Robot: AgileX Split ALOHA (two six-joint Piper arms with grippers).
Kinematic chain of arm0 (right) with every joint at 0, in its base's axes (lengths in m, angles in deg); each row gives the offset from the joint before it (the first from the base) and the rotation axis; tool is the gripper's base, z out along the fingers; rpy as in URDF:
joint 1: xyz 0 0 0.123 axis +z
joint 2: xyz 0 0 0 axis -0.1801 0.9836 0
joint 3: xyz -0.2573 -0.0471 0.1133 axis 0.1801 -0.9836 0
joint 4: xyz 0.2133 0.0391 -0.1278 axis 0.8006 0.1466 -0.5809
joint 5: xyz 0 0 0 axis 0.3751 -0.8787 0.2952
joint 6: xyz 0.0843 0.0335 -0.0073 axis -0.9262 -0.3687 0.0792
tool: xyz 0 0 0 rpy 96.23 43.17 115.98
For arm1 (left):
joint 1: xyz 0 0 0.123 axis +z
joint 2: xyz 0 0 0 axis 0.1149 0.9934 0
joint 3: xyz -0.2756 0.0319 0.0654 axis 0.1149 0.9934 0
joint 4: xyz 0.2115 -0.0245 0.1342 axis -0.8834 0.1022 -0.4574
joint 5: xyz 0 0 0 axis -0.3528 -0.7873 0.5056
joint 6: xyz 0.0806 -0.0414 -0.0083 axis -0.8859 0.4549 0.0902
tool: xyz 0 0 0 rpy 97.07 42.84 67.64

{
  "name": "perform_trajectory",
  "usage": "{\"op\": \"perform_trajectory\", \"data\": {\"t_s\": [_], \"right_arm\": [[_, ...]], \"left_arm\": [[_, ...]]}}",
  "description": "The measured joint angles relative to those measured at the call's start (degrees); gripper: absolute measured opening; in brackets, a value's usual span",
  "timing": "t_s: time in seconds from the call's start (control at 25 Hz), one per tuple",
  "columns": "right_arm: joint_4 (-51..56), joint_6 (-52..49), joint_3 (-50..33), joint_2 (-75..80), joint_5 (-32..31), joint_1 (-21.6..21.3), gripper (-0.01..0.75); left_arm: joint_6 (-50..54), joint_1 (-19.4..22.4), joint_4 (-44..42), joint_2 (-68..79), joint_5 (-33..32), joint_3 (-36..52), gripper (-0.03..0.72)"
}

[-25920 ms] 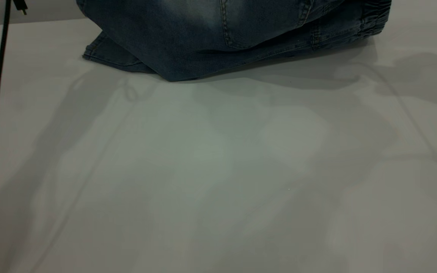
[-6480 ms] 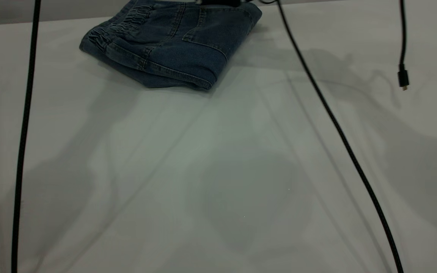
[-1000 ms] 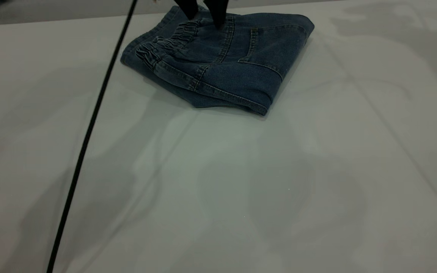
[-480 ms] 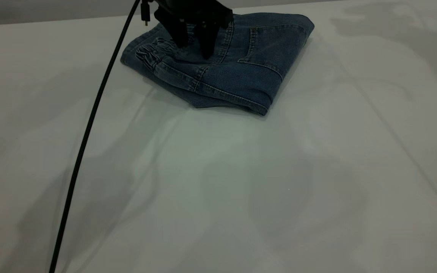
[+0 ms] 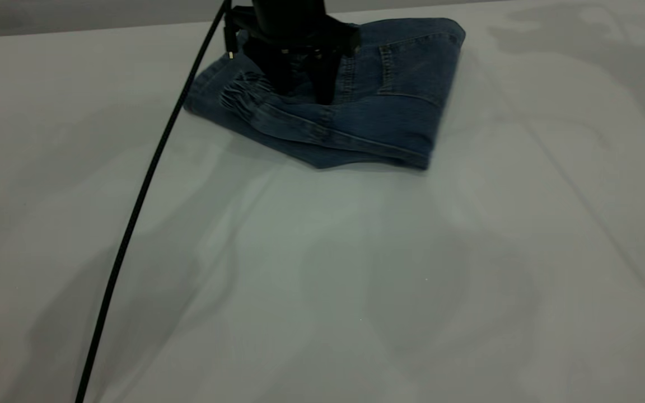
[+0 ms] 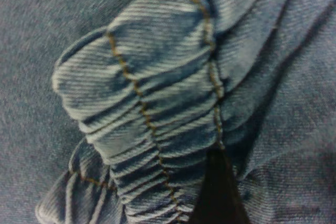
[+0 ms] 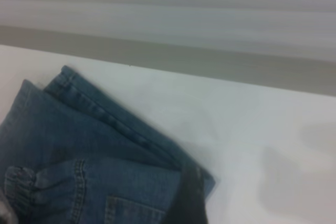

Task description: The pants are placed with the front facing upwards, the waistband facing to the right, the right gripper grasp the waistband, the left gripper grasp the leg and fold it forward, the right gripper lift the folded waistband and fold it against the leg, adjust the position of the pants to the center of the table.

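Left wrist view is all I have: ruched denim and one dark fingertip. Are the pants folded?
Observer: Yes. The exterior view shows the pants lying as a folded bundle on the table, a back pocket on top.
Operator: Where is my gripper on them?
Observer: The left gripper stands tips-down beside the waistband, fingers apart.
Operator: And the other arm?
Observer: The right gripper is outside the exterior view; its wrist view sees the pants and bare table beyond.

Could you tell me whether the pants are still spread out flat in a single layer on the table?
No, the pants lie folded into a compact stack on the table, with a pincer pressing down on the waistband.
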Motion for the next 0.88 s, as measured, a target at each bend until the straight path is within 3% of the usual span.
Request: {"op": "perform_trajectory", "data": {"t_s": [0.44, 0.88], "right_arm": [[0.0, 0.26, 0.0, 0.0, 0.0, 0.0, 0.587], [0.05, 0.26, 0.0, 0.0, 0.0, 0.0, 0.587]], "left_arm": [[-0.06, -1.02, 3.89, -0.01, 0.38, 1.43, 0.469], [-0.25, -6.66, 5.73, -0.06, 0.22, 2.83, 0.469]]}}
